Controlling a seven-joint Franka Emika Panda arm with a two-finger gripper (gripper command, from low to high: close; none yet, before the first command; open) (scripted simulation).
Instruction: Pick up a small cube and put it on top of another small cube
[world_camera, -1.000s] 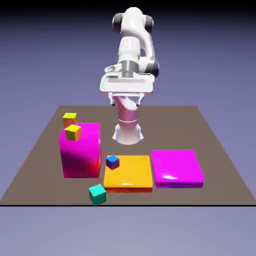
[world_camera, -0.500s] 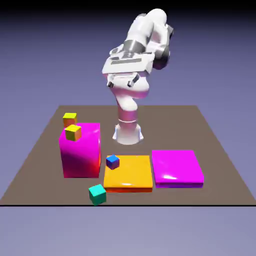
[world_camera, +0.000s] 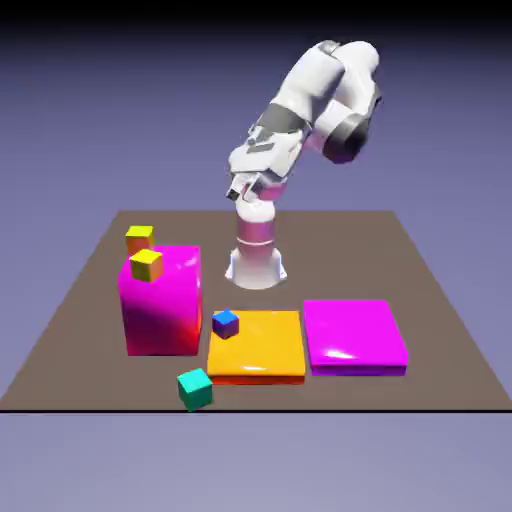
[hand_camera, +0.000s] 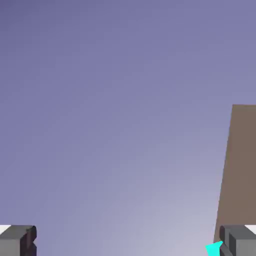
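Observation:
The small teal-green cube (world_camera: 195, 388) lies on the table near its front edge, in front of the orange slab's left corner. A sliver of this teal cube (hand_camera: 214, 248) shows beside the right fingertip in the hand view. The yellow cube with a reddish-orange side (world_camera: 146, 264) sits on top of the tall magenta block (world_camera: 160, 300). My gripper (world_camera: 240, 191) hangs high above the table's back half, tilted sideways, far from both cubes. It is open, with nothing between the widely spread fingertips (hand_camera: 19, 239).
A second yellow-topped cube with an orange front (world_camera: 139, 238) stands behind the tall magenta block. A small blue cube (world_camera: 225, 323) rests at the orange slab's (world_camera: 257, 350) back left corner. A flat magenta slab (world_camera: 353, 336) lies to the exterior view's right.
The arm has swung toward the exterior view's right and the hand has rolled to a tilt. No cube has moved.

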